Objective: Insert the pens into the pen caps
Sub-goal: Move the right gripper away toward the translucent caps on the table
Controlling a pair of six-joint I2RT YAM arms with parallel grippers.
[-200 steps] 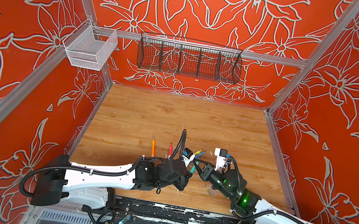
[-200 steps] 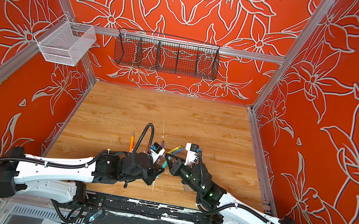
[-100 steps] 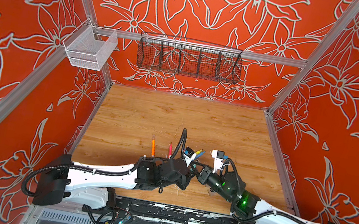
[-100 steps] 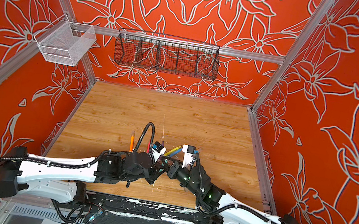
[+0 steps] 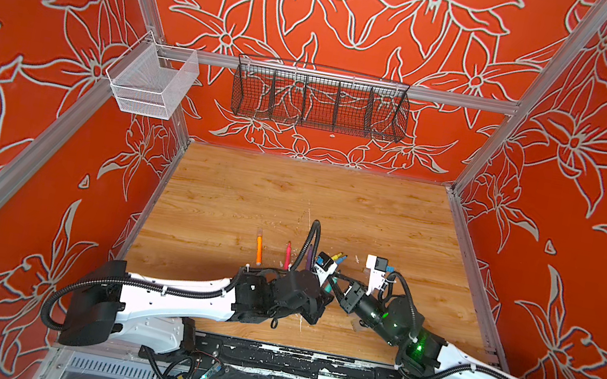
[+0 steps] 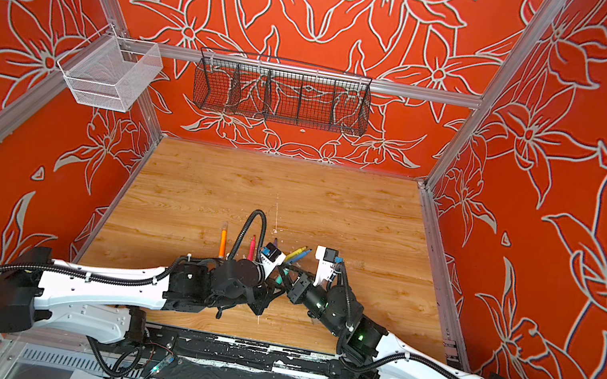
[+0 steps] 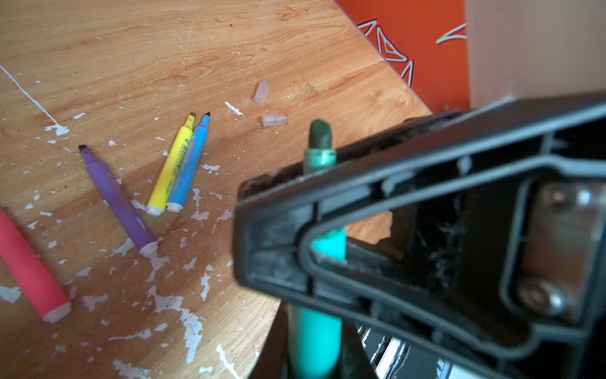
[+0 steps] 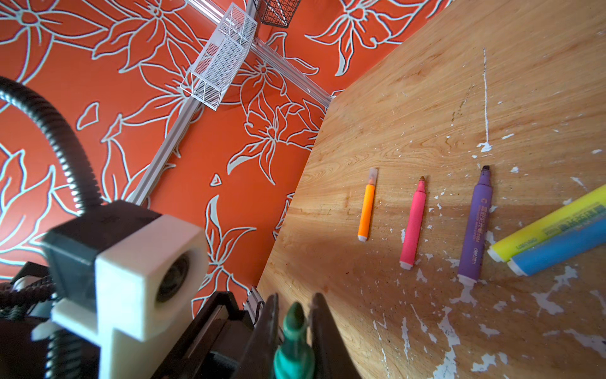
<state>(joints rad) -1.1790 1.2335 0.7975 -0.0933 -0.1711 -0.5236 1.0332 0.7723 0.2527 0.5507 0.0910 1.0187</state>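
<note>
The green pen [image 5: 328, 288] hangs above the table's front middle, and both grippers hold it. My left gripper [image 7: 314, 354] is shut on its barrel. My right gripper [image 8: 295, 325] is shut near the tip, which sticks out between its fingers. On the table lie an orange pen [image 8: 366, 210] with a clear cap [image 8: 373, 174] on its tip, a pink pen [image 8: 414, 223], a purple pen [image 7: 118, 200], and a yellow pen [image 7: 173, 167] touching a blue pen [image 7: 188, 170]. Two loose pen caps [image 7: 261, 92] [image 7: 274, 119] lie just beyond the yellow and blue pens.
White paint flecks [image 7: 190, 325] dot the wooden table [image 5: 292, 197]. A black wire basket [image 5: 320, 98] hangs on the back wall and a white mesh basket [image 5: 152, 81] on the left rail. Red patterned walls close in three sides.
Both grippers have stayed together at the green pen. The right wrist has sunk slightly toward the front edge. The pens on the table have not moved.
</note>
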